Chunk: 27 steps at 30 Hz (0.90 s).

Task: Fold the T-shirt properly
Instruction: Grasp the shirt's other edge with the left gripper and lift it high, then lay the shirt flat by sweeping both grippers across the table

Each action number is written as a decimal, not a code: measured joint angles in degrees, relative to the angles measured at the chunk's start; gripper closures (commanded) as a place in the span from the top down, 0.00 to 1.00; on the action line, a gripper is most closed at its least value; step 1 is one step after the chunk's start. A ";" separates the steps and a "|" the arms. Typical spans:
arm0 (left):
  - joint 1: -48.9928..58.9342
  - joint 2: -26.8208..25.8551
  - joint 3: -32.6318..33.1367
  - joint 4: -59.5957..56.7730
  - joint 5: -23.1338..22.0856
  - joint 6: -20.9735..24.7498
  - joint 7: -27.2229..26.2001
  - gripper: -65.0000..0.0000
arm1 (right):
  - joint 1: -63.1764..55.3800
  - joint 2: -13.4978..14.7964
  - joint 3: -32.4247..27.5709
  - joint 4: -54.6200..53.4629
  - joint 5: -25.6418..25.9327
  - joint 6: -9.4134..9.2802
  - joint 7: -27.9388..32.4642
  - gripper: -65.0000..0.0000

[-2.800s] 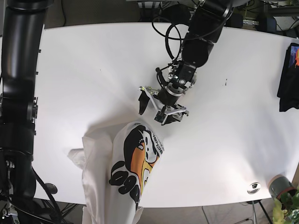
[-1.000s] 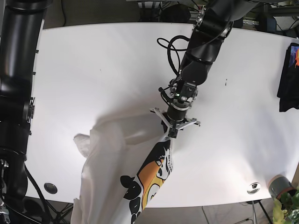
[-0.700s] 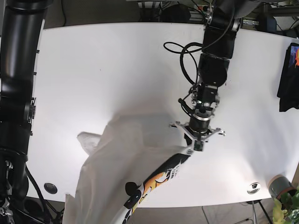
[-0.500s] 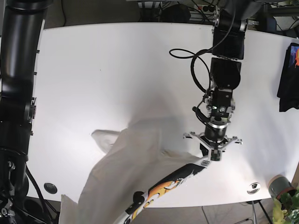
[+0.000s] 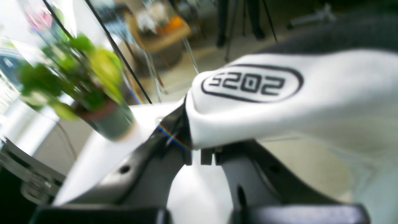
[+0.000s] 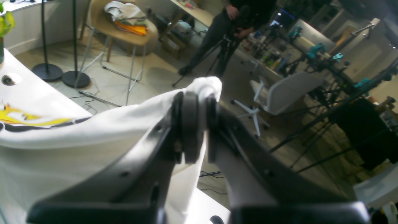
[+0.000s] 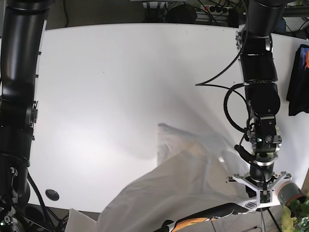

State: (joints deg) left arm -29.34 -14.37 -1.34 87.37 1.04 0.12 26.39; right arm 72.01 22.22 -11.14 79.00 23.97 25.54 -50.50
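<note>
Nearest the camera in the base view, at the table's near edge, the T-shirt hangs stretched between the two arms as a slack white sheet. Part of it droops below the table edge, and a strip of its orange and black print shows along the bottom hem.

The left gripper sits at the near right corner, just beside the potted plant. In its wrist view the left gripper has its jaws closed on a fold of the T-shirt, the cloth bulging over the fingertips with a printed oval label uppermost. The right gripper is out of the base view (only its wrist camera shows it). Its jaws are pinched together on another white edge of the T-shirt, which drapes down and to the left from the pads, with a yellow patch of print at far left.

As to progress, I judge the fold barely started. No crease is laid and no part lies flat and squared. The garment is only lifted and spread between two grips. Laying it flat, then every fold, remains.

Further back the table is bare white. A dark garment lies at the far right edge, well apart from the work.
</note>
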 measured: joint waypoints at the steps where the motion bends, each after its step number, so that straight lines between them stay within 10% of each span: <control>1: -0.83 -0.31 -0.76 0.00 -0.11 -0.50 0.79 0.00 | -0.26 -0.07 0.42 0.00 0.02 0.02 -0.04 0.03; 12: -7.10 -1.07 -7.39 0.59 -0.11 -11.76 9.97 0.00 | -3.34 -0.09 6.23 0.24 0.31 0.28 -1.16 0.03; 27: 1.90 0.35 -8.11 8.98 -0.15 -15.23 13.29 0.00 | -18.10 -0.52 17.88 9.92 0.17 0.31 -7.82 0.03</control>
State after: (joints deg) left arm -27.44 -14.02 -9.45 96.36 0.89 -15.11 39.68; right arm 53.91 21.69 6.74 88.92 24.14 25.85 -58.33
